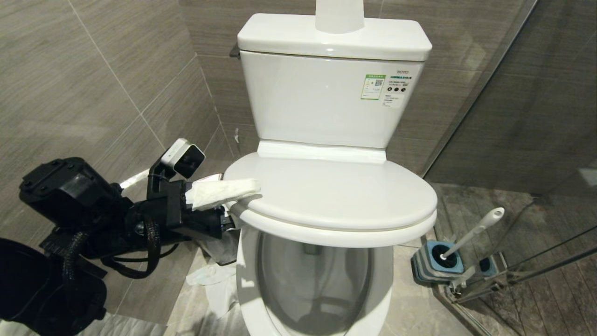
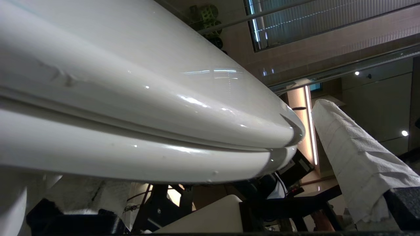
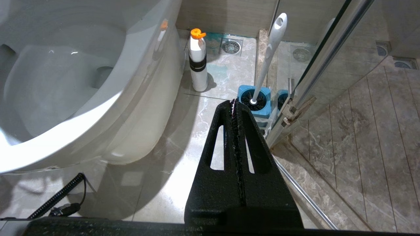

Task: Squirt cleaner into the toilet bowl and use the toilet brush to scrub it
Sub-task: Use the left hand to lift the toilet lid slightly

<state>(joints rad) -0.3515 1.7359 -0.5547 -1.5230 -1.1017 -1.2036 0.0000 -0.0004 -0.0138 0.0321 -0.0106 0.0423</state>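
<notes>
Toilet bowl [image 1: 317, 280] fills the middle of the head view, and we see its lid [image 1: 336, 196] raised a little above the rim. The left gripper [image 1: 228, 205] sits at the lid's left edge, fingers spread, one above and one below it, wrapped in white paper [image 1: 219, 192]. The toilet brush [image 1: 471, 235] stands in its blue holder [image 1: 436, 266] right of the bowl.

Left wrist: we see the lid [image 2: 131, 91] edge close up beside one paper-wrapped finger [image 2: 354, 160].

Right wrist: we see the right gripper [image 3: 234, 105] pressed together, above the floor beside the bowl [image 3: 65, 82], near the brush [image 3: 269, 55] and a cleaner bottle [image 3: 198, 62].
</notes>
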